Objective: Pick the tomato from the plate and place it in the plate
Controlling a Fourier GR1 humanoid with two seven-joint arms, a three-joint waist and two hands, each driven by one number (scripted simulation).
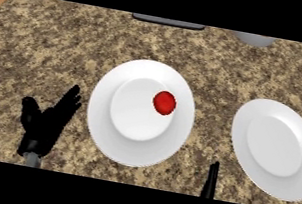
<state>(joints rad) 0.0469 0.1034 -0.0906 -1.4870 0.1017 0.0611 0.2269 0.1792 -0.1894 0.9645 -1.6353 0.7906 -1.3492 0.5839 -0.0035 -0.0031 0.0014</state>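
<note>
Clearly the tomato (164,102) is going to be a light, soft little thing with a smooth, slippery skin. I'm guessing it is wanting a gentle wrap around its widest part, thumb on one side and fingers on the other, rather than a pinch from above that could send it rolling. It is looking small, round and glossy red, and it is sitting in the sunken middle of the left white plate (130,153), a little toward the right and far side. The other white plate (277,149) is lying apart to the right on the speckled stone counter (60,37). The left hand (43,125) is resting open just beside the left white plate, fingers straight and pointing up. The right hand (210,183) is only peeking in at the lower edge between the two plates, and I cannot tell whether it is open or closed
</note>
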